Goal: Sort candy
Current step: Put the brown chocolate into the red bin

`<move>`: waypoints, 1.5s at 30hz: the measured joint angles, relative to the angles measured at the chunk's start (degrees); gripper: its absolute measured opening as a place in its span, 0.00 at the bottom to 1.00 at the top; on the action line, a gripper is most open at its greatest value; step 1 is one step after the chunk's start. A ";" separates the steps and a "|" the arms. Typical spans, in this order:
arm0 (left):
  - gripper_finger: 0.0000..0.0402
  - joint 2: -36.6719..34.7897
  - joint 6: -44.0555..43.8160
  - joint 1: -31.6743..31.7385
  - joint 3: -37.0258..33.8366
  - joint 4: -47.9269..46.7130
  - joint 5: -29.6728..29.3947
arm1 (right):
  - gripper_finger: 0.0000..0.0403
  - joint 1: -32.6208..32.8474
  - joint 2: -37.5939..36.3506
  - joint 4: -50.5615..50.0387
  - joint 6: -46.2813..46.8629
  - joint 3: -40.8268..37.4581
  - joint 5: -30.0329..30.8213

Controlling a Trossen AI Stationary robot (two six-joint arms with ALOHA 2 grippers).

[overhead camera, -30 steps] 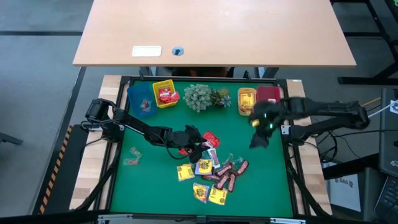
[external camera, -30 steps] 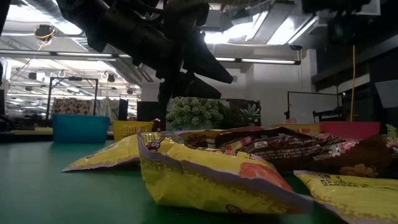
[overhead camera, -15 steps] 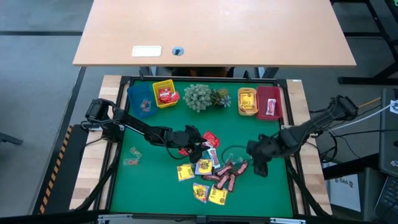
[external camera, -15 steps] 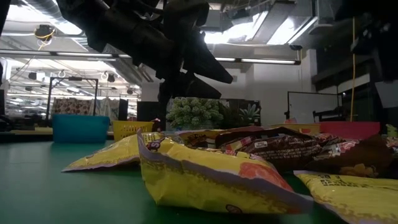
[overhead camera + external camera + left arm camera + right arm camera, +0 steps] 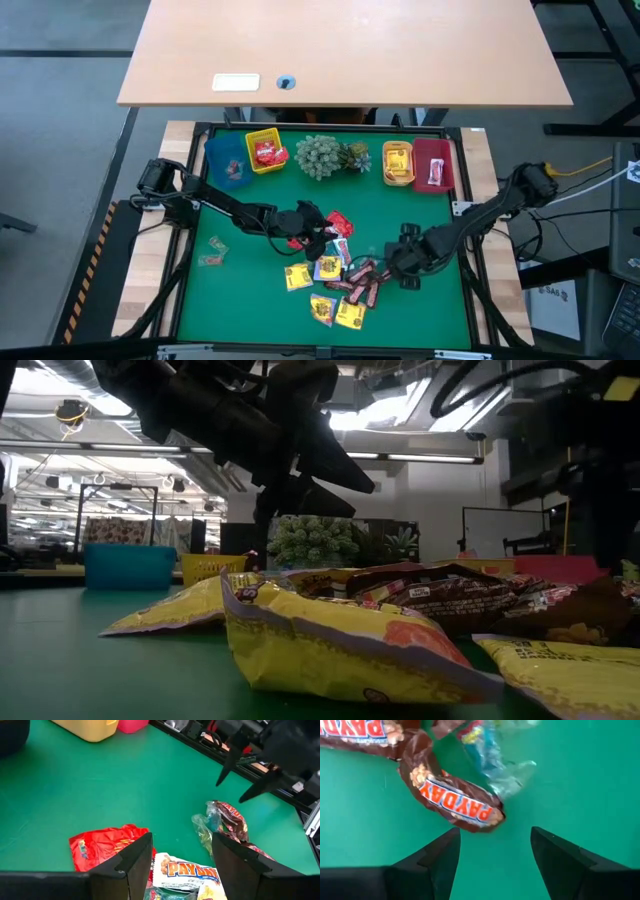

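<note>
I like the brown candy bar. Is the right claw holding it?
No. The right claw is open, with the brown Payday bar lying on the green mat just ahead of its fingers.

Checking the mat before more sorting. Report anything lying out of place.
Two pale-wrapped sweets lie alone near the mat's left edge, apart from the main candy pile. Nothing looks spilled or damaged. The open right hand is at the pile's right edge.

Left arm stretched from the table's left edge toward the middle, left gripper (image 5: 318, 232) raised, fingers apart. Right arm bent in from the right, right gripper (image 5: 392, 268) low, fingers spread
</note>
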 joint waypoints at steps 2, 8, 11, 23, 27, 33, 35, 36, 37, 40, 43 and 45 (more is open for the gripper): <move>0.47 0.00 0.00 -0.02 0.00 0.02 0.02 | 0.60 0.00 1.39 1.15 -2.36 0.00 -1.49; 0.47 0.00 0.00 -0.01 0.00 0.00 0.02 | 0.60 0.00 4.36 4.29 -7.74 0.00 -2.91; 0.47 0.00 0.00 0.00 0.00 0.02 0.00 | 0.60 0.00 5.43 5.57 -9.18 0.00 -2.89; 0.47 0.00 0.00 -0.02 0.00 0.00 -1.16 | 0.60 -0.04 9.11 9.82 -13.76 0.00 -2.75; 0.47 0.00 0.00 0.00 0.00 0.00 -1.18 | 0.60 -0.04 9.15 9.80 -13.92 0.00 -2.90; 0.47 -0.02 0.00 0.00 0.00 0.00 -1.20 | 0.60 -0.04 9.15 9.73 -13.85 0.00 -2.90; 0.47 -0.02 0.00 0.00 0.00 0.00 -1.20 | 0.60 -0.04 9.15 9.71 -13.83 0.00 -2.92; 0.47 -0.02 0.00 -0.01 0.00 0.00 -1.20 | 0.60 -0.04 9.15 9.69 -13.83 0.02 -2.96; 0.47 -0.02 0.00 0.00 0.00 0.00 -1.20 | 0.60 -0.04 9.15 9.70 -13.82 0.02 -3.28; 0.47 -0.02 0.00 0.00 0.00 0.00 -1.20 | 0.56 -0.08 9.18 9.71 -13.76 0.02 -4.28; 0.47 -0.02 0.00 0.00 0.00 0.00 -1.20 | 0.50 -0.07 9.18 9.67 -13.77 0.02 -4.46; 0.47 -0.02 0.00 0.00 0.00 0.00 -1.20 | 0.44 -0.07 9.18 9.56 -13.79 0.02 -4.46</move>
